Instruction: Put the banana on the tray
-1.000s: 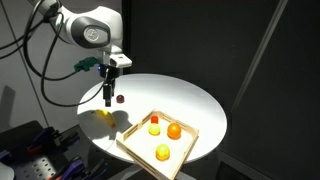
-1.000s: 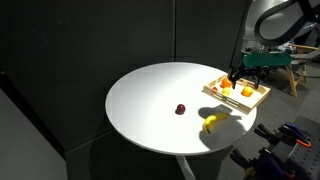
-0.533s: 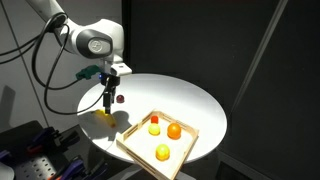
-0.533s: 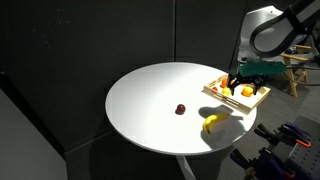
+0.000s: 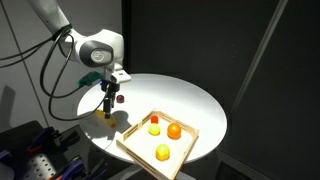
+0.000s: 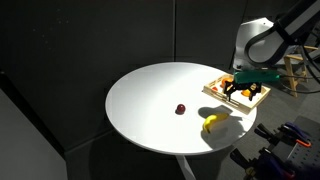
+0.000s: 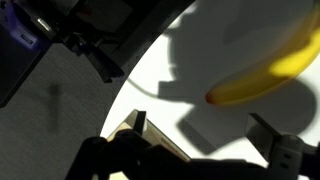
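The yellow banana (image 5: 104, 115) lies on the round white table near its edge; it also shows in an exterior view (image 6: 213, 123) and fills the upper right of the wrist view (image 7: 268, 72). My gripper (image 5: 106, 103) hangs well above the banana, open and empty; it shows in an exterior view (image 6: 238, 88) and its two fingertips show in the wrist view (image 7: 205, 135) below the banana. The light-wood tray (image 5: 132, 141) sits beside it, holding round yellow and orange fruits; it also shows in an exterior view (image 6: 262, 96).
A small dark red fruit (image 6: 181, 109) lies on the round white table (image 6: 150, 100), seen also in an exterior view (image 5: 120, 98). Dark curtains stand behind. Equipment (image 5: 35, 150) sits below the table edge.
The arm has lowered and shifted toward the banana. The gripper has come down but is still well above it. The banana and the tray have not moved.
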